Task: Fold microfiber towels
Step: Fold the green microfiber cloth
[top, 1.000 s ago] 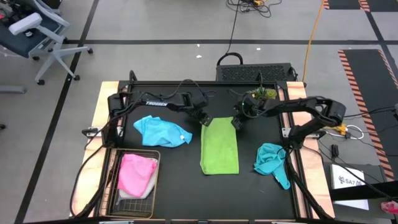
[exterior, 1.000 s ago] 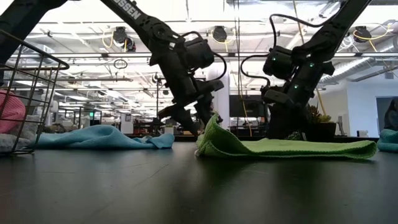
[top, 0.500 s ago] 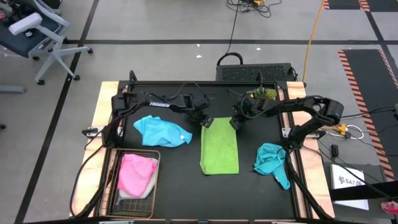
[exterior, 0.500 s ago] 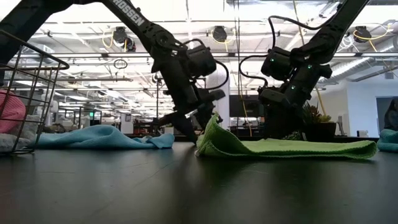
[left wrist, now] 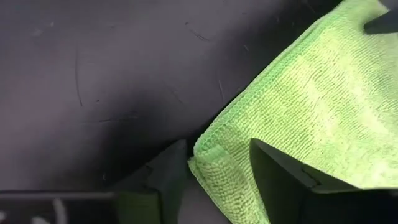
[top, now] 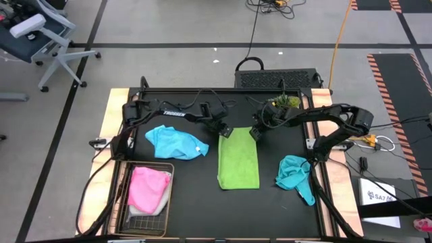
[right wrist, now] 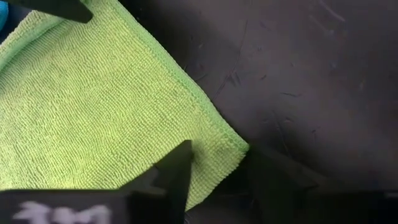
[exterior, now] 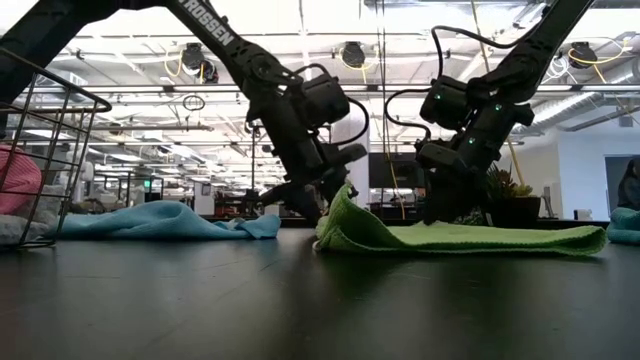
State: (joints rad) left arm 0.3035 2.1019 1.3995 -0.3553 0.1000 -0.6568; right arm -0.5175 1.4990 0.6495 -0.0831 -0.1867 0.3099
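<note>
- Four towels counted on view, plus a pale cloth part-hidden in the basket: lime green towel [top: 238, 159] folded into a long strip mid-desk; light blue towel [top: 175, 142] crumpled to its left; teal towel [top: 295, 174] bunched at the right edge of the desk [top: 270, 202]; pink towel [top: 148, 188] in the one wire basket [top: 128, 177], over the pale grey-white towel [top: 162, 198].
- One potted plant [top: 285, 102] at the far right.
- Two arms, both at the green strip's far end.
- Left gripper [left wrist: 214, 171] open, jaws straddling the far-left corner, not clamped.
- Right gripper [right wrist: 221, 171] open likewise, jaws either side of the far-right corner.
- Against half a second ago: barely any shift; towels unmoved.
</note>
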